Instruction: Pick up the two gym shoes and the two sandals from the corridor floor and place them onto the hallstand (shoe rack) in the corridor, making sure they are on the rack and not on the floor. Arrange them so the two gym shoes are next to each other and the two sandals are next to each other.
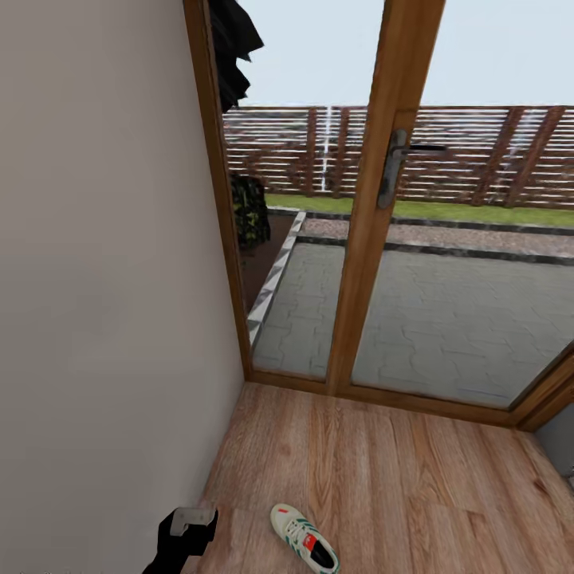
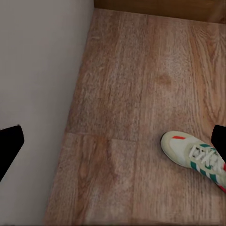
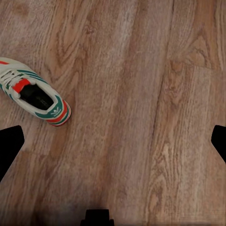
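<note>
Head view, nearest first: my left gripper [image 1: 187,530] hangs low by the plain pale wall [image 1: 104,279], and just to its right a low white gym shoe with green side stripes and a red tongue patch [image 1: 304,548] lies alone on the light brown wood-plank floor [image 1: 383,470], clear of the gripper. Beyond it stands a timber-framed glazed door with a metal lever handle [image 1: 392,171], with grey paving and a slatted fence outside. I judge I am at the approach to a first pick, nothing lifted yet. Left wrist view puts the shoe's laced middle against one dark fingertip [image 2: 219,141] and the wall by the other, fingers spread wide and empty. Right wrist view gives what the others lack: the shoe's red heel and open collar [image 3: 35,96], off beside the right gripper [image 3: 113,141], whose fingers are likewise apart over bare planks. Next I should centre the left fingers over the shoe and descend.
</note>
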